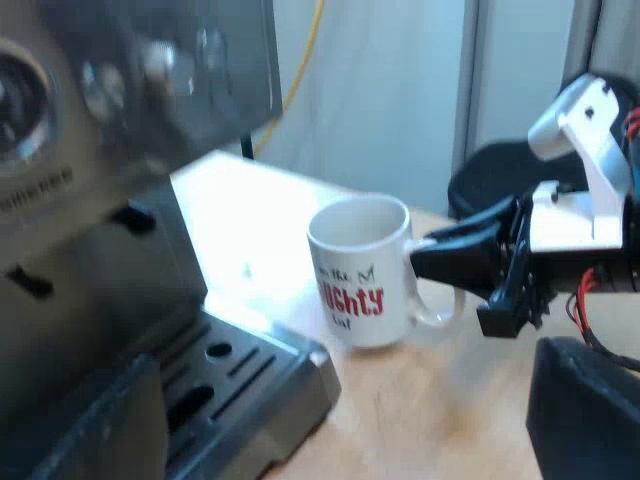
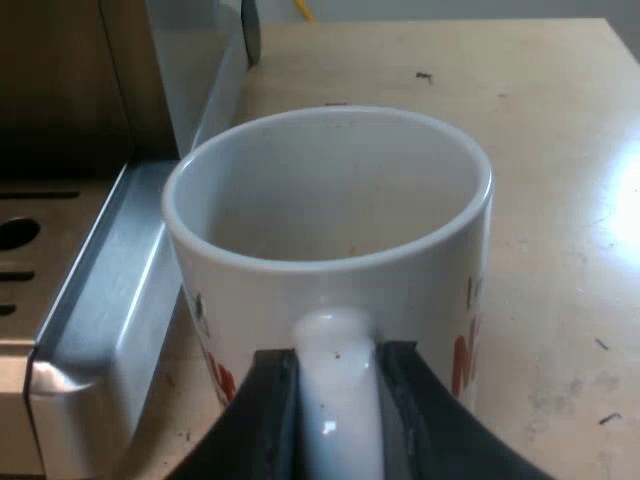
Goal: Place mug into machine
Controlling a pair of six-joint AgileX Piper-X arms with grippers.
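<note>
- One white mug with red lettering stands upright on the wooden table, just beside the drip tray of the espresso machine — not on it.
- Clamped on its handle is the right gripper, one black finger on each side.
- Near the machine's front hangs the left gripper — fingers wide apart, holding nothing.

Light wooden surface, faintly speckled, with bright glare across one part. Pale wall behind, yellow cable hanging against it. Dark rounded object beyond the surface edge
</note>
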